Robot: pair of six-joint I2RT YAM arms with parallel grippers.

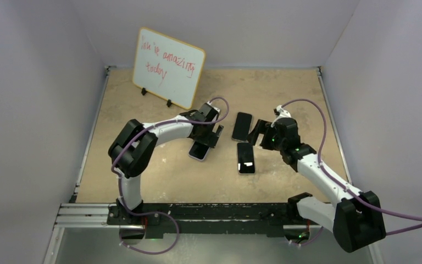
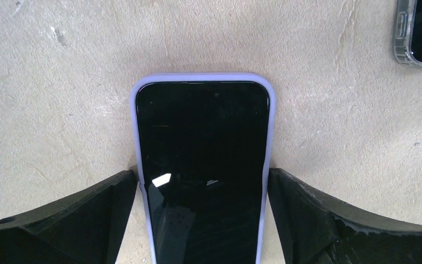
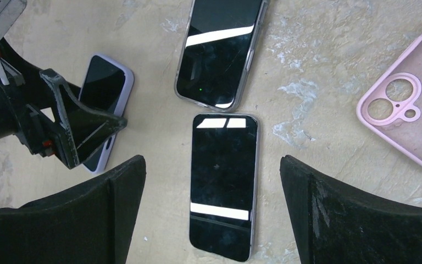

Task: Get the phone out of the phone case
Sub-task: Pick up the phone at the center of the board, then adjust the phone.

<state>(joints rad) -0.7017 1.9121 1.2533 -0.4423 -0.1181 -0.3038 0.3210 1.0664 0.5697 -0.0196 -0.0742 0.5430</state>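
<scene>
A phone in a lilac case (image 2: 202, 126) lies screen-up on the table, and it also shows in the top view (image 1: 199, 149). My left gripper (image 2: 202, 176) straddles it, with both fingertips just outside the case's long edges. In the top view the left gripper (image 1: 211, 136) is over that phone's far end. My right gripper (image 3: 211, 160) is open and empty above a bare phone (image 3: 223, 184), its fingers well clear of both sides. A phone in a clear case (image 3: 220, 52) lies just beyond the bare phone. An empty pink case (image 3: 406, 126) lies to the right.
A whiteboard (image 1: 167, 67) with red writing stands at the back left. The clear-cased phone (image 1: 242, 126) and the bare phone (image 1: 246, 158) lie between the two grippers. The right gripper (image 1: 257, 132) is close beside them. White walls enclose the table.
</scene>
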